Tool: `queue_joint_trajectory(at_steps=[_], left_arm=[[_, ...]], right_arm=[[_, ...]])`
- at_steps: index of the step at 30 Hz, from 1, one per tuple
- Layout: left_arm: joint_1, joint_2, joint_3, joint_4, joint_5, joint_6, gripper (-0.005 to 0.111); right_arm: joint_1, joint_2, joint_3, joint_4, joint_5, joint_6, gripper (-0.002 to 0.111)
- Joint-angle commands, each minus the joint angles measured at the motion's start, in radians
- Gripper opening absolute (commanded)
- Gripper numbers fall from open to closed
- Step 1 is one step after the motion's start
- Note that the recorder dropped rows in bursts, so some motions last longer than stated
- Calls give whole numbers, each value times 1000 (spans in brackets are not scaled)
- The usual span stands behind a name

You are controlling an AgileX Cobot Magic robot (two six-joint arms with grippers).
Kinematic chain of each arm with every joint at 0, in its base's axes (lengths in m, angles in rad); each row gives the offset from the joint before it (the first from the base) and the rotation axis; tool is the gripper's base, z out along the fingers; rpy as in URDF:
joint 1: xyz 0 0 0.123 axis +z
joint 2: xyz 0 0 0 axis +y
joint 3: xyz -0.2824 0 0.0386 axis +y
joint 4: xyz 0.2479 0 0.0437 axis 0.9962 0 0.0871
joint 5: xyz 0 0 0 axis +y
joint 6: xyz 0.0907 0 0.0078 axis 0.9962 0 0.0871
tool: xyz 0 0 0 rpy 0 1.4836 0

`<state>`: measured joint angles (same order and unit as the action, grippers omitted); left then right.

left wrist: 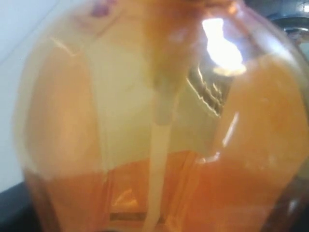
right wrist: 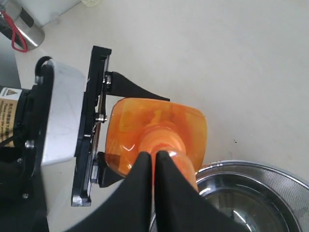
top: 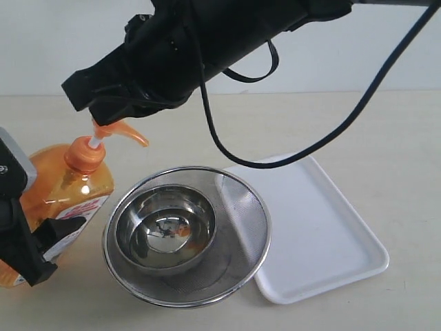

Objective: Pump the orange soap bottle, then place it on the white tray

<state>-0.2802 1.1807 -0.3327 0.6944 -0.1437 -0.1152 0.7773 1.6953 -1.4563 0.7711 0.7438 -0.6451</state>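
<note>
**Robot readies a press on the soap pump.** The orange soap bottle (top: 65, 186) sits at the left end of the counter (top: 344, 124). Its body is clamped between the partly spread fingers of the left pincer (top: 54, 248), which grips it low on the sides. The right pincer (top: 103, 114) has its fingers pressed together and holds nothing. Its tips rest on top of the pump nozzle (top: 120, 132), whose spout reaches toward a steel bowl (top: 165, 227) nested in a mesh strainer (top: 241, 207). The white tray (top: 331, 234) lies on the right beyond the strainer, whose rim overlaps the tray's left edge (so the bottle is well apart from where it must end up).

The white stem shows below the nozzle, so the pump looks not yet pressed down and the task appears to be in its first half. Doing the step well likely means driving the closed right pincer straight down along the stem. It should be centred on the nozzle head rather than out on the spout, where it could slip off or tip the bottle. The left pincer should grip firmly and brace the bottle against that push, since it looks slightly leaned in the exterior view. Any soap would probably fall near the strainer's rim rather than into the bowl.
</note>
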Motion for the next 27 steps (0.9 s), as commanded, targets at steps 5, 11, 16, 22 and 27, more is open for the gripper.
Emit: queue_joint_trajectory(at_steps=[5, 11, 16, 22, 27], left_arm=[[-12, -5, -6, -23, -91, -37, 5], [-12, -5, -6, -23, -89, -37, 5], [-12, -5, -6, -23, -89, -37, 5], [-12, -5, -6, -23, -89, -37, 5], [-12, -5, -6, -23, -87, -37, 5]], right_arm=[[9, -48, 9, -59, 13, 10, 0], [9, -72, 9, -67, -22, 10, 0], [9, -72, 9, -68, -63, 11, 0], [-4, -72, 9, -129, -68, 51, 0], [-28, -66, 9, -126, -64, 65, 0]])
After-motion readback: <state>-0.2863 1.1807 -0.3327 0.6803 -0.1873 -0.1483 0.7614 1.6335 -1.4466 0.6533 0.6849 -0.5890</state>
